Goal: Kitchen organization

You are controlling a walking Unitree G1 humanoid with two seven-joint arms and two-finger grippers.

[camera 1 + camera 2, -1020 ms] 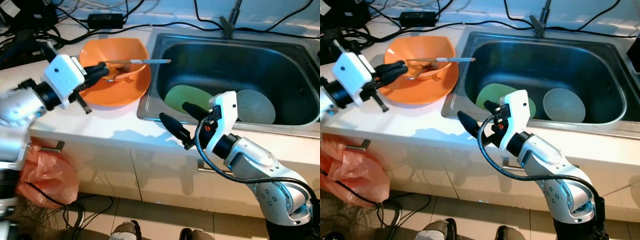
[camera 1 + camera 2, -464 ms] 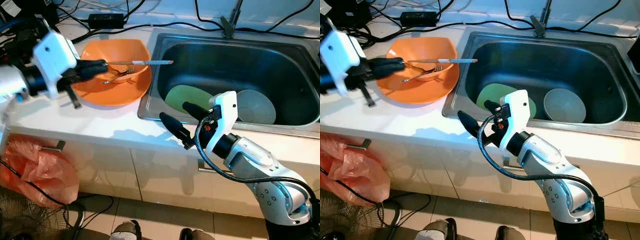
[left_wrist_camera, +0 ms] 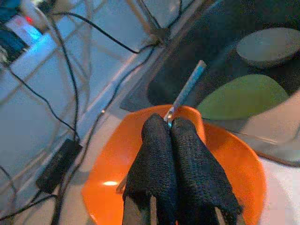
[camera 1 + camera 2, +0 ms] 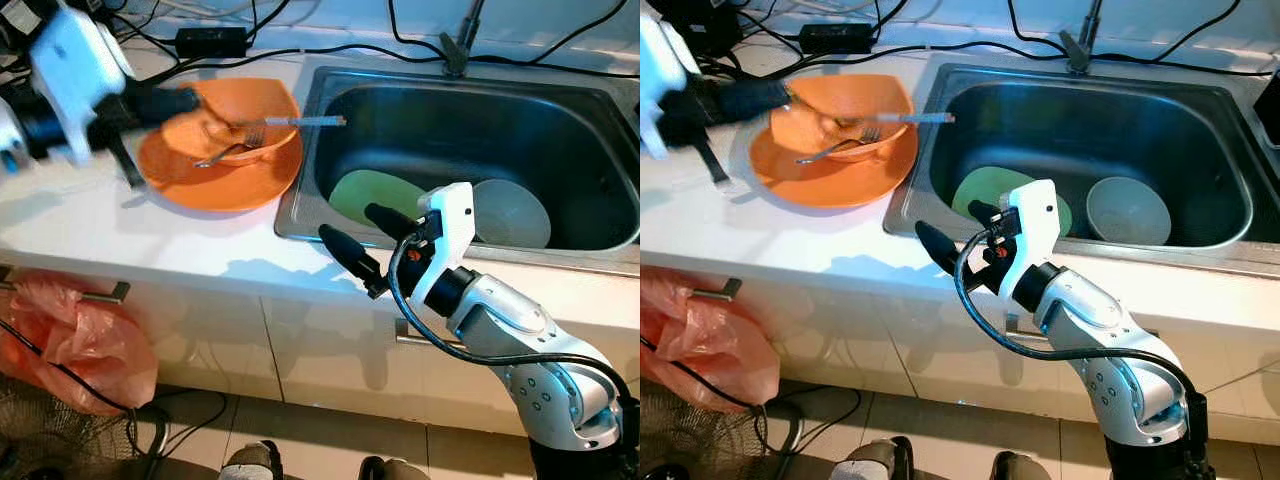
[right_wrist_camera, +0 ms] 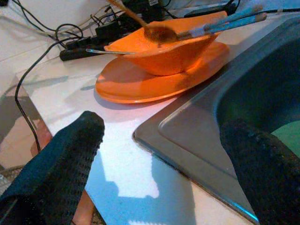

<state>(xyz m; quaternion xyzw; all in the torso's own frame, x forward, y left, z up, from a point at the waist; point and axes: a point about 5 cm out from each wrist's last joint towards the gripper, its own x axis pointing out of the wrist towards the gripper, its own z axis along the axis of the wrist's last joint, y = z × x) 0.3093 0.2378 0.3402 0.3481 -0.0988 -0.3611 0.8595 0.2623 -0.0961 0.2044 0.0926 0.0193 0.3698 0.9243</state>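
Bowl (image 4: 245, 125), orange, sits on a plate (image 4: 215, 180) on the table (image 4: 150, 235); your left hand (image 3: 169, 125) has its fingers pinched on a utensil (image 3: 186, 89) over it. Right hand (image 4: 362, 238), fingers spread wide, empty, hovers beside the sink (image 4: 330, 100).

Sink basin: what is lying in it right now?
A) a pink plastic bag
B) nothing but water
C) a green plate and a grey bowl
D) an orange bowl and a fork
C: the green plate lies on the floor of the sink with the grey bowl beside it.
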